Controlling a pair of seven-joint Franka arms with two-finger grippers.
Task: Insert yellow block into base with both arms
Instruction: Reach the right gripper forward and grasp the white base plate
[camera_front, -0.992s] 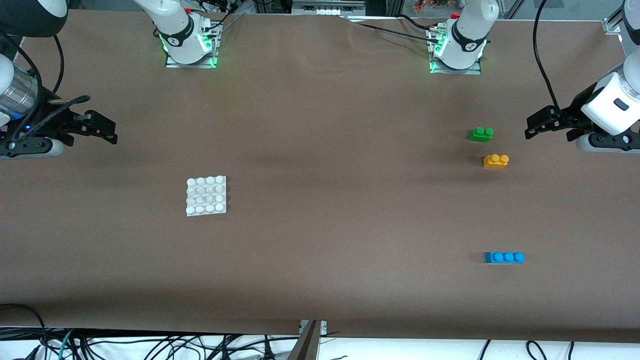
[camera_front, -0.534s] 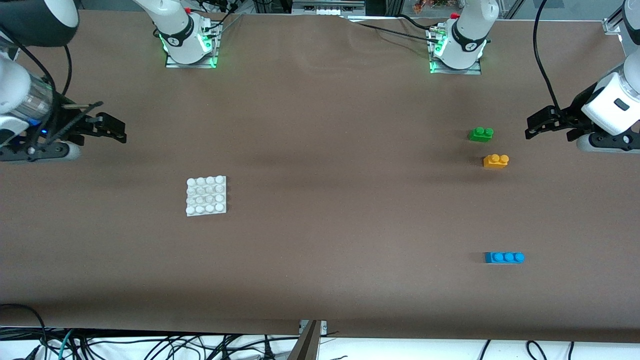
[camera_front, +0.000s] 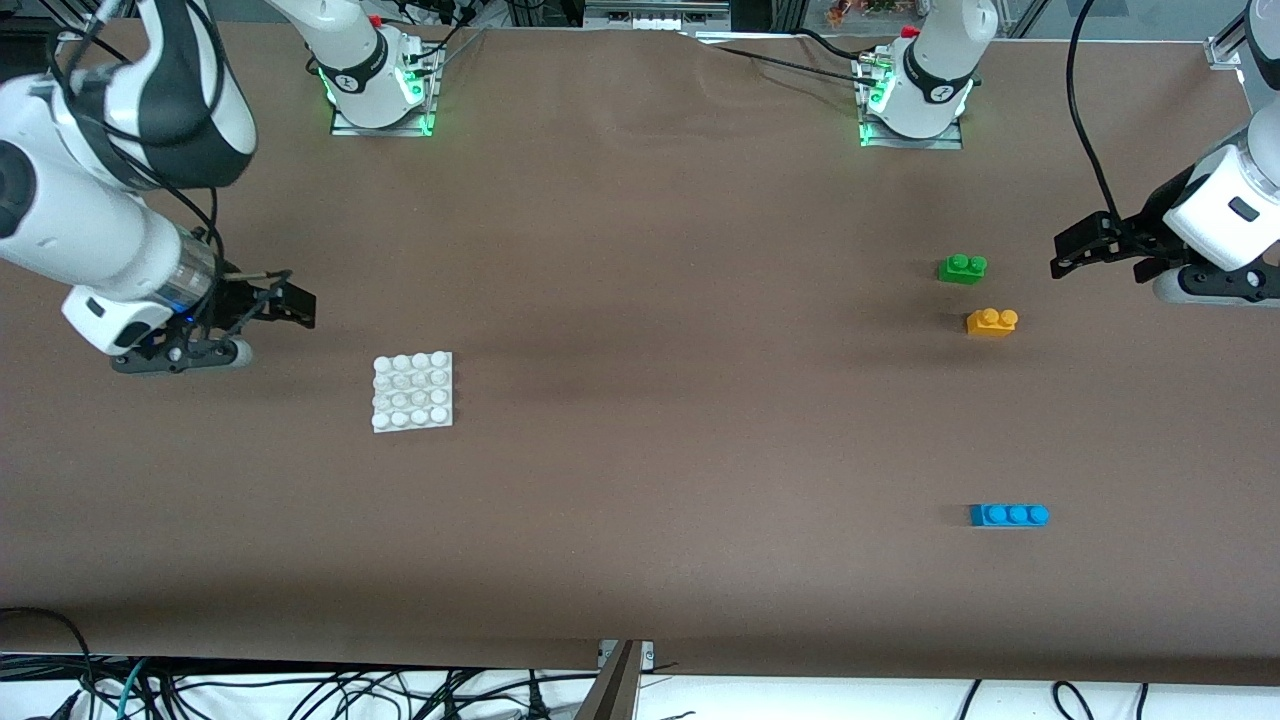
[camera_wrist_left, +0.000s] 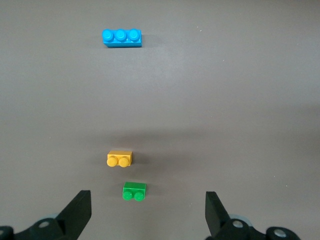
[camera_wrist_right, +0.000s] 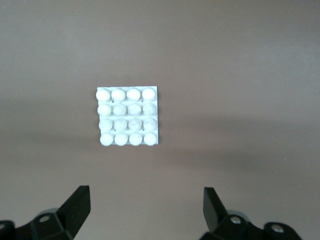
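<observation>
A: Since the earlier frames, the right gripper (camera_front: 296, 305) has been carried in from the right arm's end of the table toward the base (camera_front: 412, 392); the left gripper (camera_front: 1070, 255) has not been moved.

B: How are the jaws set?

A: Both pairs are spread wide with nothing held between them, as is shown in each wrist view. In the right wrist view the base (camera_wrist_right: 128, 116) is framed between the open fingers (camera_wrist_right: 76, 207), still apart from them.

B: And where is the yellow block found?

A: The yellow block (camera_front: 991, 322) is lying flat on the table toward the left arm's end, studs up, just beside the green brick (camera_front: 962, 268) and nearer to the front camera than it. The blue brick (camera_front: 1008, 515) is well apart, nearer still. The block is well apart from the base.

B: Which step is judged to be in hand?

A: The approach only; nothing has been grasped yet. The base is probably to be steadied by the right arm, while the left gripper is to be lowered over the yellow block (camera_wrist_left: 120, 158), with the green brick (camera_wrist_left: 134, 191) avoided, since the two are close together.
</observation>
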